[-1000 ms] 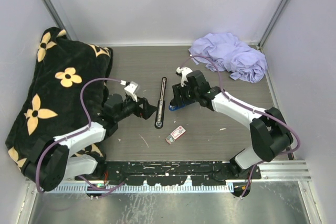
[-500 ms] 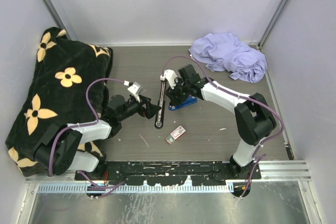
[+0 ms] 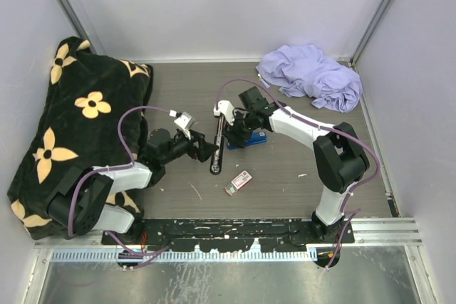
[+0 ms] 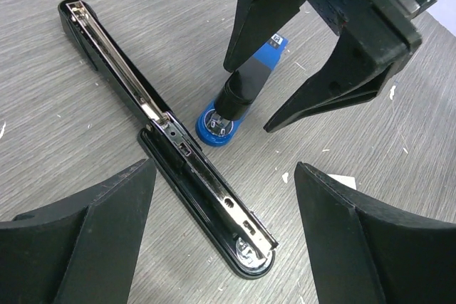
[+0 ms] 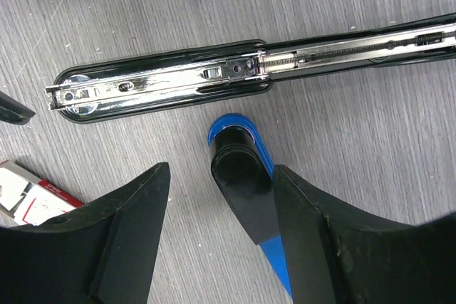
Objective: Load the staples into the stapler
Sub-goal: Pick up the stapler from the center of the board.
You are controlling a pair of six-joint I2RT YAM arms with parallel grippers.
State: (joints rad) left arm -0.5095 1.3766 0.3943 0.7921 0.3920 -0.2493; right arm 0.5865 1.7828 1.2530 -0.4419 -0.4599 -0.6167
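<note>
Surface: table (image 3: 178, 90) w/ grey wood-grain top, fine streaks, a few white flecks near lower centre. Pale matte walls (image 3: 214, 5) close it in on three sides; ribbed metal rail (image 3: 385, 229) runs along the bottom edge of the top view.

Soft items: black plush blanket (image 3: 78, 119) w/ yellow flower print, heaped at left of frame. Lavender cloth (image 3: 313, 76), crumpled, upper right.

Black stapler (image 3: 219, 140) lies centre frame, opened out flat into one long thin bar. In the left wrist view (image 4: 171, 140) we see the glossy black shell and chrome channel w/ spring rail (shiny, slotted, rounded ends). Blue stapler (image 3: 246, 139) sits just right of it; short, blue plastic base w/ black rounded top (image 5: 239, 176).

Staples box (image 3: 239, 182): small flat rect., white w/ red label, lower centre of the top view, below the black stapler's lower end, apart from both grippers. A corner of it shows lower left in the right wrist view (image 5: 28, 201).

Left gripper (image 3: 206, 149): fingers spread, grasping nothing; hangs over the black stapler's lower end (image 4: 226, 169).

Right gripper (image 3: 229, 129): fingers apart, straddling the blue stapler's black top (image 5: 221, 169); gap shows on the left side, and we cannot tell contact on the right.
</note>
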